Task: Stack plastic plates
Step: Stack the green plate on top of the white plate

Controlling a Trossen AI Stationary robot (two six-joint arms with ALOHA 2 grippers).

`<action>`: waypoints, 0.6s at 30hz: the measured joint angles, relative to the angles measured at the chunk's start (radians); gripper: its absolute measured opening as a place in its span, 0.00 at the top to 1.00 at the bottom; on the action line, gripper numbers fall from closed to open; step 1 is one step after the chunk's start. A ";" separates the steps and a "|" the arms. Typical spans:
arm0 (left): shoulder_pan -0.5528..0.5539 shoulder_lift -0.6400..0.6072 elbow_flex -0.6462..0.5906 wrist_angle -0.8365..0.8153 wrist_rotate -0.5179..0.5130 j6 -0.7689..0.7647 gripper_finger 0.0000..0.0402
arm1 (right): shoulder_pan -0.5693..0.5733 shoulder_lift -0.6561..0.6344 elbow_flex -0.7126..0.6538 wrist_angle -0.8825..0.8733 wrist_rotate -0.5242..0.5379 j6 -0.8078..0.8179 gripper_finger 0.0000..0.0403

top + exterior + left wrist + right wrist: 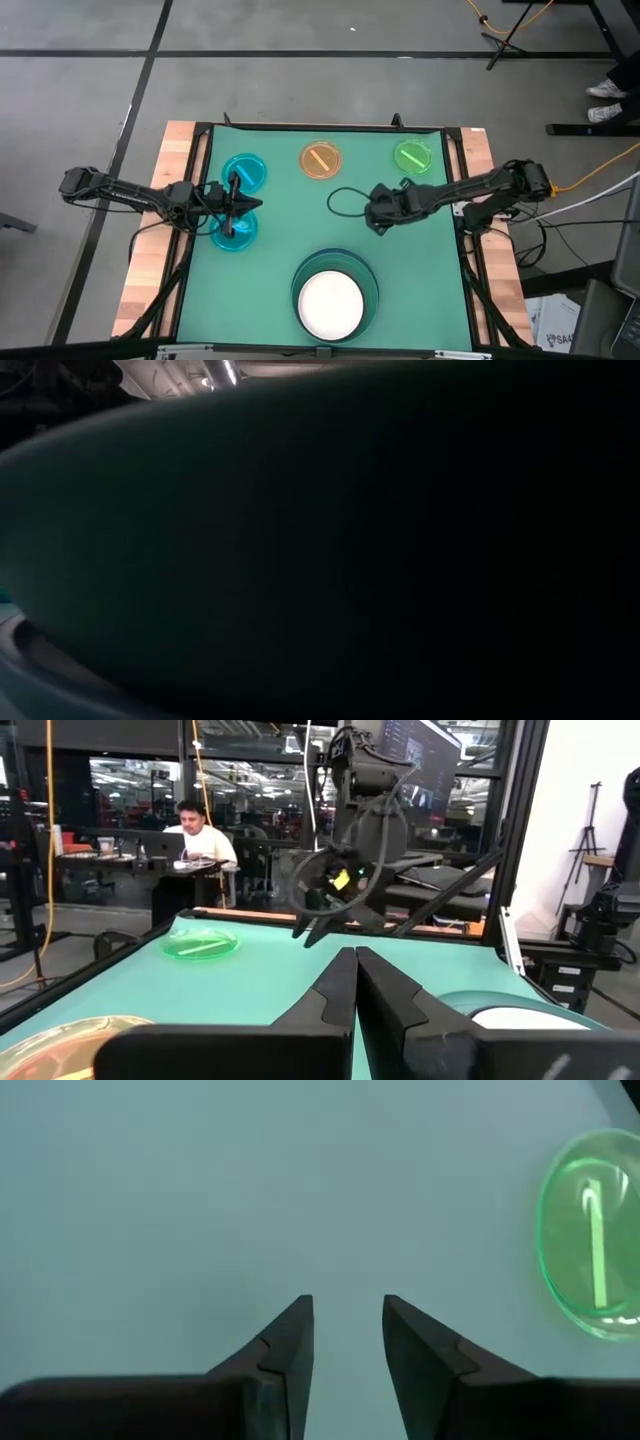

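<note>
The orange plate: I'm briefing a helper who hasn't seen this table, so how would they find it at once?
Look down on the green table mat and follow its far edge, opposite the big white-topped stack. Three small plates sit in a row there; the orange plate is the middle one, between a cyan plate and a light green plate.

Translucent glossy plates (242, 171) — matt mat (300, 215)

A: Where do the small plates (321, 160) sit?
B: Three in a row along the table's (280, 240) far edge; a fourth (234, 230) lies just nearer than the leftmost.

A: And the stack?
B: At the near edge, centre: a medium plate (331, 304) on a large plate (367, 278).
</note>
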 joint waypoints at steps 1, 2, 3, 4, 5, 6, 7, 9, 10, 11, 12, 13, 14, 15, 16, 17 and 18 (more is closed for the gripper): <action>0.000 0.000 0.000 0.000 -0.002 0.000 0.99 | -0.015 0.000 -0.007 0.002 0.000 0.003 0.72; 0.000 0.000 0.000 0.000 -0.003 0.000 0.99 | -0.032 0.000 -0.016 0.003 0.000 0.005 0.72; 0.000 0.000 0.000 0.000 -0.003 0.000 0.99 | -0.049 0.000 -0.025 0.001 0.000 0.005 0.72; 0.000 0.000 0.000 0.000 -0.003 0.000 0.99 | -0.068 0.000 -0.034 0.001 0.000 0.005 0.72; 0.000 0.000 0.000 0.000 -0.003 0.000 0.99 | -0.088 0.000 -0.041 0.000 0.001 0.005 0.72; 0.000 0.000 0.000 0.000 -0.003 0.000 0.99 | -0.109 0.000 -0.048 0.001 0.003 0.005 0.72; 0.000 0.000 0.000 0.000 -0.004 0.000 0.99 | -0.131 0.000 -0.054 0.001 0.004 0.005 0.72; 0.000 0.000 0.000 0.000 -0.008 0.000 0.99 | -0.178 0.000 -0.065 0.002 0.004 0.001 0.72; 0.000 0.000 0.000 0.000 -0.009 0.000 0.99 | -0.201 0.000 -0.070 0.003 0.005 -0.001 0.72; 0.000 0.000 0.000 0.000 -0.009 0.000 0.99 | -0.224 0.000 -0.076 0.006 0.007 -0.004 0.72; 0.000 0.000 0.000 0.000 -0.009 0.000 0.99 | -0.247 0.000 -0.082 0.008 0.010 -0.008 0.72; 0.000 0.000 0.000 0.000 -0.009 0.000 0.99 | -0.269 0.000 -0.087 0.008 0.017 -0.019 0.72; 0.000 0.000 0.000 0.000 -0.009 0.000 0.99 | -0.290 0.000 -0.092 0.016 0.023 -0.027 0.72; 0.000 0.000 0.000 0.000 -0.009 0.000 0.99 | -0.308 0.000 -0.099 0.033 0.026 -0.042 0.72; 0.000 0.000 0.000 0.000 -0.009 0.000 0.99 | -0.326 0.000 -0.105 0.056 0.026 -0.061 0.72; 0.000 0.000 0.000 0.000 -0.009 0.000 0.99 | -0.344 0.000 -0.112 0.085 0.023 -0.082 0.72; 0.000 0.000 0.000 0.000 -0.009 0.000 0.99 | -0.362 0.000 -0.118 0.114 0.019 -0.102 0.72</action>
